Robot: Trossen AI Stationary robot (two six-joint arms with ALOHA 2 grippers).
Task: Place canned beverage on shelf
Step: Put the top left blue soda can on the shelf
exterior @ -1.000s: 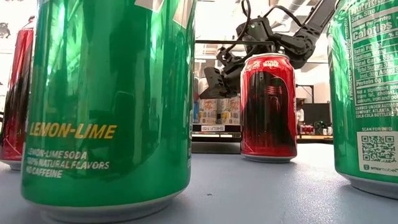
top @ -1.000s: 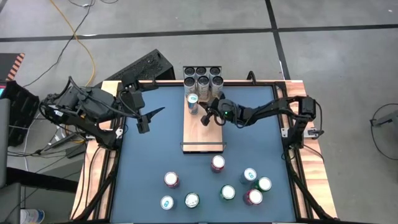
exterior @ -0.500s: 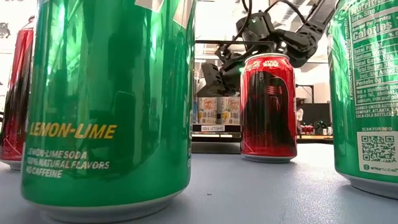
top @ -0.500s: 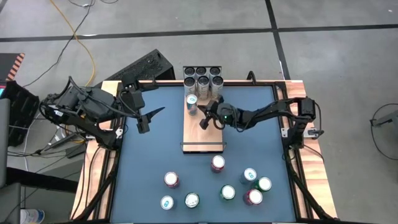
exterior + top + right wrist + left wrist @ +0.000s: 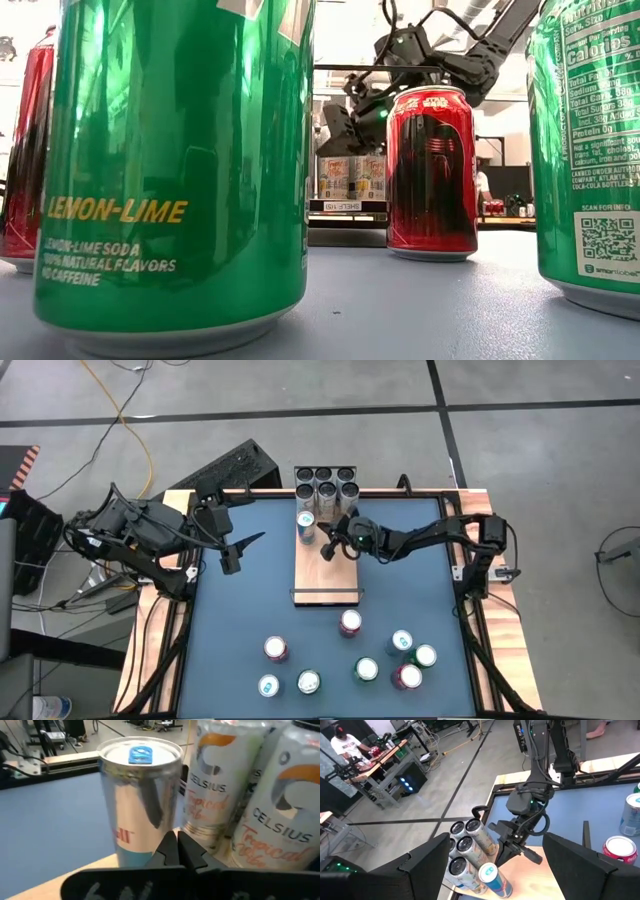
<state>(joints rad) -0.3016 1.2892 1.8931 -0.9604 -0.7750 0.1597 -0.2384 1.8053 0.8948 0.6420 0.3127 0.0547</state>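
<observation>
The shelf (image 5: pixel 325 575) is a pale wood plank lying along the middle of the blue table. Several white cans (image 5: pixel 327 485) stand in a block at its far end. Just in front of them a silver canned beverage with a blue tab (image 5: pixel 307 522) (image 5: pixel 140 795) stands upright on the plank. My right gripper (image 5: pixel 327 551) (image 5: pixel 176 845) is shut and hovers above the plank, pointing at this can from the near right, a short gap away. My left gripper (image 5: pixel 240 550) waits open, raised over the table's far left.
Several loose cans stand near the table's front edge, a red one (image 5: pixel 350 623) (image 5: pixel 430 170) closest to the shelf's near rail (image 5: pixel 327 593). Green cans (image 5: pixel 180 160) crowd the low view. The blue table (image 5: pixel 250 610) lies bare between both arms and those cans.
</observation>
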